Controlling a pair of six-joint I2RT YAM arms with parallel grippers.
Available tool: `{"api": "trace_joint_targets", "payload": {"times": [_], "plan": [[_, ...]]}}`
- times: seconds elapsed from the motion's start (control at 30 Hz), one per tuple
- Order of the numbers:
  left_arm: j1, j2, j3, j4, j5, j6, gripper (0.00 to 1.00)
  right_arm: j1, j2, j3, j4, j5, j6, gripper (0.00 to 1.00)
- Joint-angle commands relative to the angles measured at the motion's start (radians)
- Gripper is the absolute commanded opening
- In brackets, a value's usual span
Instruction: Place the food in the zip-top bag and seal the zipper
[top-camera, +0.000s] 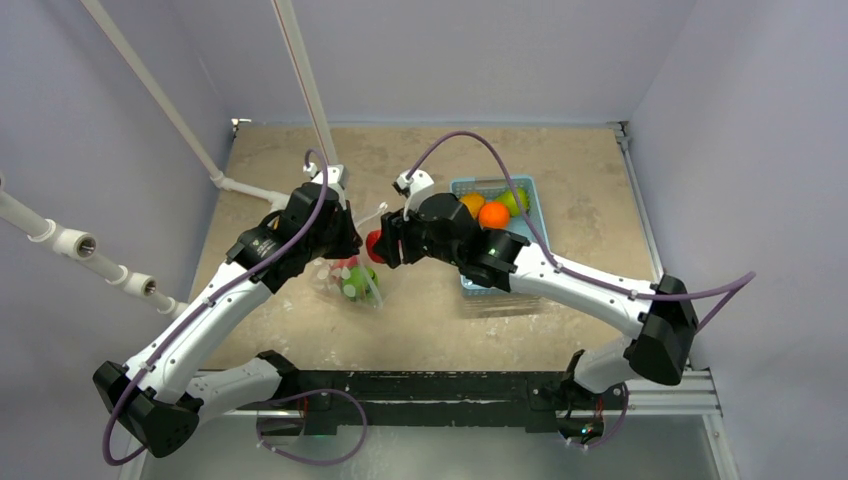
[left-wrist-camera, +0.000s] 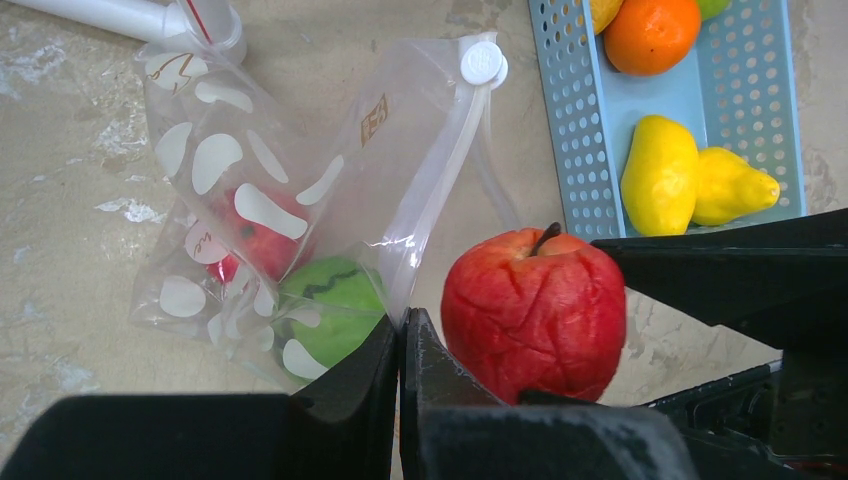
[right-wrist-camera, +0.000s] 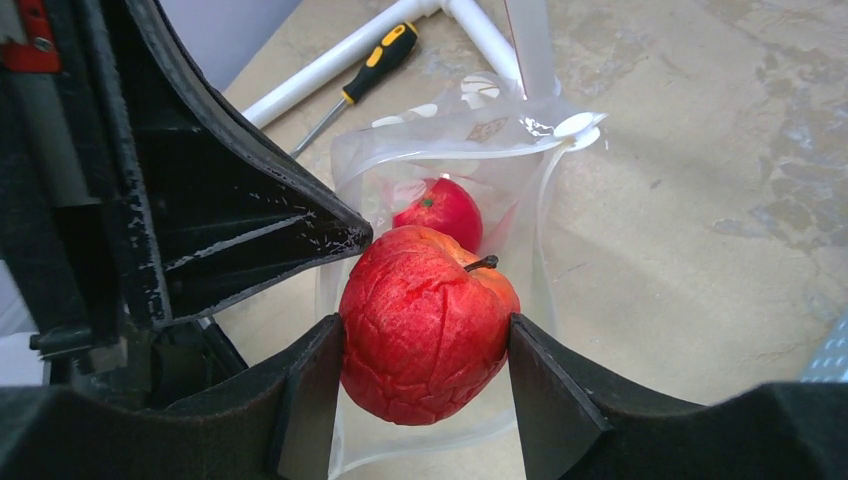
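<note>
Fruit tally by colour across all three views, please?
Red: 2, held apple, red fruit in zip-top bag
Green: 2, striped green fruit in bag, green fruit in basket
Orange: 1, orange fruit in basket
Yellow: 3, two pears, yellow-orange fruit, in basket
Total: 8

Probably a robotics lab cell — plain lilac walls (top-camera: 450, 60) box in a mottled table (top-camera: 580, 200), two arms (top-camera: 200, 320) (top-camera: 590, 285) bolted to a rail (top-camera: 420, 384) at its near edge, white pipe framing (top-camera: 70, 240) at the left, a screwdriver (right-wrist-camera: 370, 70) lying loose.
</note>
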Motion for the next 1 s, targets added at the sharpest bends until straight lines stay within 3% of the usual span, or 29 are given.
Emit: {"api": "trace_joint_targets", "payload": {"times": [0.0, 0.43, 0.77, 0.97], "plan": [[0.0, -0.008, 0.025, 0.022, 0.002, -0.015, 0.0, 0.009, 0.02, 0.038, 0.085, -0.017, -0.02, 0.14], [0.0, -0.01, 0.028, 0.021, 0.018, -0.015, 0.0, 0.011, 0.127, 0.07, 0.139, 0.043, 0.026, 0.36], [0.0, -0.015, 0.03, 0.016, 0.02, -0.016, 0.0, 0.01, 0.165, 0.083, 0.175, 0.053, 0.064, 0.83], [0.0, -0.014, 0.031, 0.017, 0.019, -0.018, 0.0, 0.011, 0.14, 0.083, 0.166, 0.068, 0.074, 0.9]]}}
